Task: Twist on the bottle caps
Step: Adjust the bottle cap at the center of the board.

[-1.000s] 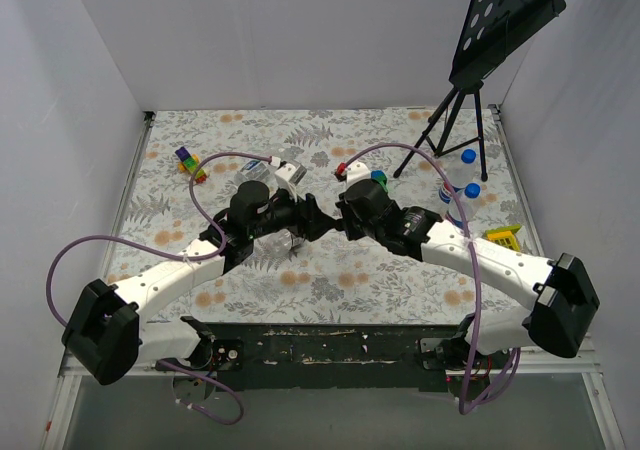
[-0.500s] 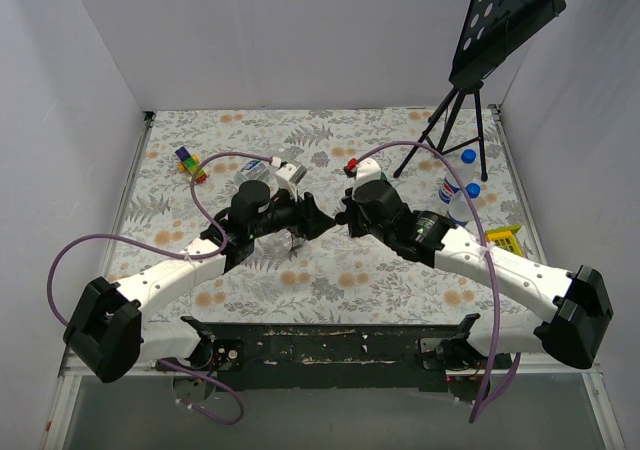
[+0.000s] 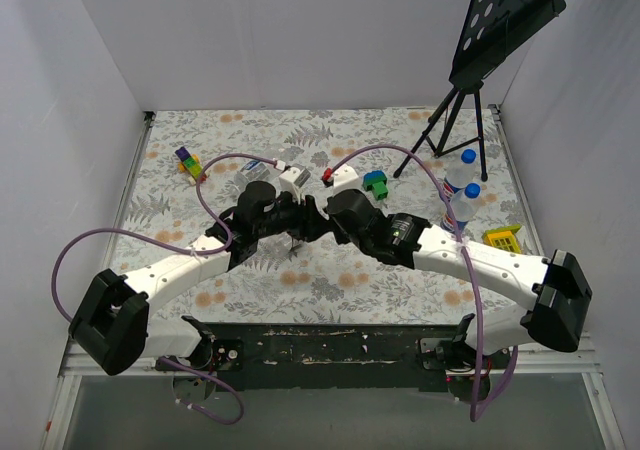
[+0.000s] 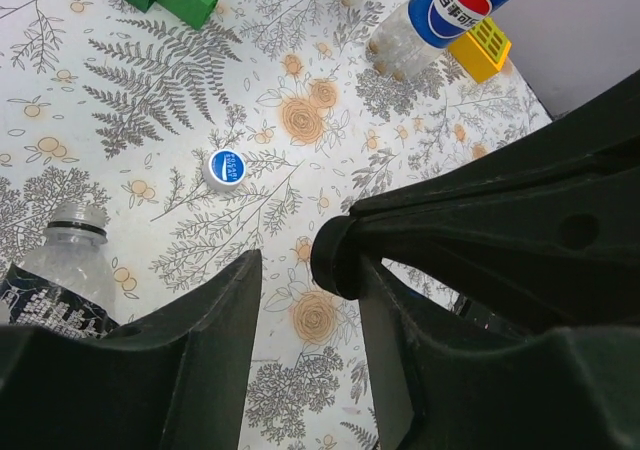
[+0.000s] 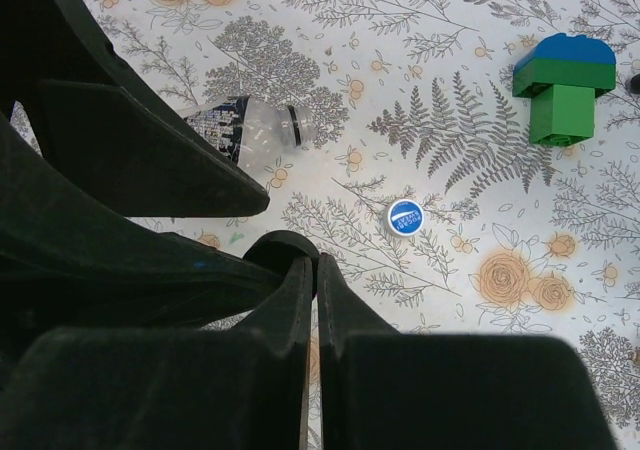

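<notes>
Closing over the last second, the left gripper [image 4: 305,300] is now partly open. Right gripper [image 5: 310,300] stays pressed together, holding a black cap. Blue cap [image 4: 224,168] lies loose nearby.

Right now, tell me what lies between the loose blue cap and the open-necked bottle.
Nothing visible: only bare floral tablecloth separates the blue cap from the capless bottle lying on its side.

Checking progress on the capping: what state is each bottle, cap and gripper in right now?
dark-label bottle: uncapped.
loose blue cap: off, lying loose.
rear right bottle: upright, capped.
front right bottle: upright, capped.
right gripper: shut.
left gripper: still closing, hold unclear.
</notes>
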`<action>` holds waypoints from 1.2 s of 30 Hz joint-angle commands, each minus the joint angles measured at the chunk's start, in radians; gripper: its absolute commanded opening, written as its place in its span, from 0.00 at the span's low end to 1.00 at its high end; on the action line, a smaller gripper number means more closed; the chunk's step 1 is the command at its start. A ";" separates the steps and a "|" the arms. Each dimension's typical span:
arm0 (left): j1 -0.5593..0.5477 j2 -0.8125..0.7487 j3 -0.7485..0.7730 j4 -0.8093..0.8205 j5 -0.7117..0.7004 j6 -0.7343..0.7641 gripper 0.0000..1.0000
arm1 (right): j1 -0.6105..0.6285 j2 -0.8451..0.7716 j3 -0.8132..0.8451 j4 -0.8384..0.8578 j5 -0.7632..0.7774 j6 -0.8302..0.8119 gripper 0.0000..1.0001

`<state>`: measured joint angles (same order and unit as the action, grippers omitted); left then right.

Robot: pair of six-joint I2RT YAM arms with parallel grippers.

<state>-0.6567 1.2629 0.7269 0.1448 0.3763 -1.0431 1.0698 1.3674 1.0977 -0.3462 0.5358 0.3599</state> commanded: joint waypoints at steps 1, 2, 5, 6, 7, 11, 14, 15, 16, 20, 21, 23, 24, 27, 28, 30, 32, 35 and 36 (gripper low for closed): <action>-0.003 -0.007 0.043 -0.048 -0.034 0.034 0.41 | 0.012 0.016 0.062 -0.014 0.066 0.004 0.01; -0.006 -0.005 0.045 -0.054 -0.042 0.037 0.41 | 0.012 0.016 0.065 -0.014 0.067 0.004 0.01; -0.007 -0.002 0.049 -0.060 -0.054 0.041 0.38 | 0.019 0.022 0.073 -0.013 0.069 0.001 0.01; -0.008 0.001 0.048 -0.062 -0.056 0.041 0.38 | 0.022 0.025 0.076 -0.016 0.072 0.002 0.01; -0.009 0.000 0.046 -0.062 -0.057 0.041 0.36 | 0.025 0.030 0.079 -0.014 0.073 -0.001 0.01; -0.009 0.003 0.048 -0.063 -0.063 0.040 0.33 | 0.039 0.048 0.094 -0.019 0.078 0.004 0.01; -0.011 0.004 0.048 -0.063 -0.069 0.037 0.29 | 0.061 0.073 0.120 -0.025 0.085 0.002 0.01; -0.009 0.004 0.048 -0.065 -0.074 0.038 0.26 | 0.065 0.082 0.131 -0.031 0.087 0.002 0.01; -0.011 0.004 0.048 -0.067 -0.079 0.040 0.23 | 0.071 0.094 0.137 -0.039 0.089 0.002 0.01; -0.011 0.004 0.054 -0.082 -0.106 0.048 0.00 | 0.081 0.102 0.149 -0.040 0.089 0.002 0.01; -0.009 0.003 0.055 -0.088 -0.109 0.051 0.00 | 0.081 0.099 0.148 -0.040 0.089 0.004 0.01; -0.011 -0.002 0.058 -0.094 -0.120 0.055 0.00 | 0.081 0.082 0.143 -0.036 0.086 0.002 0.08; -0.009 -0.006 0.057 -0.094 -0.122 0.055 0.00 | 0.081 0.070 0.136 -0.024 0.073 -0.001 0.13; -0.006 -0.023 0.051 -0.090 -0.129 0.058 0.00 | 0.079 -0.003 0.094 0.033 0.030 -0.039 0.31; 0.002 -0.031 0.048 -0.083 -0.119 0.055 0.00 | 0.075 -0.028 0.074 0.068 0.006 -0.055 0.37; 0.028 -0.045 0.036 -0.059 -0.085 0.034 0.00 | 0.058 -0.101 0.007 0.156 -0.069 -0.096 0.46; 0.067 -0.056 0.020 -0.009 -0.007 0.006 0.00 | 0.021 -0.178 -0.062 0.252 -0.207 -0.143 0.57; 0.126 -0.077 -0.010 0.097 0.165 -0.046 0.00 | -0.036 -0.281 -0.174 0.378 -0.408 -0.247 0.74; 0.143 -0.083 -0.021 0.145 0.223 -0.072 0.00 | -0.053 -0.310 -0.194 0.389 -0.449 -0.278 0.77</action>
<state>-0.5739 1.2430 0.7395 0.1234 0.3824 -1.0401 1.0756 1.1576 0.9955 -0.1661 0.3550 0.2310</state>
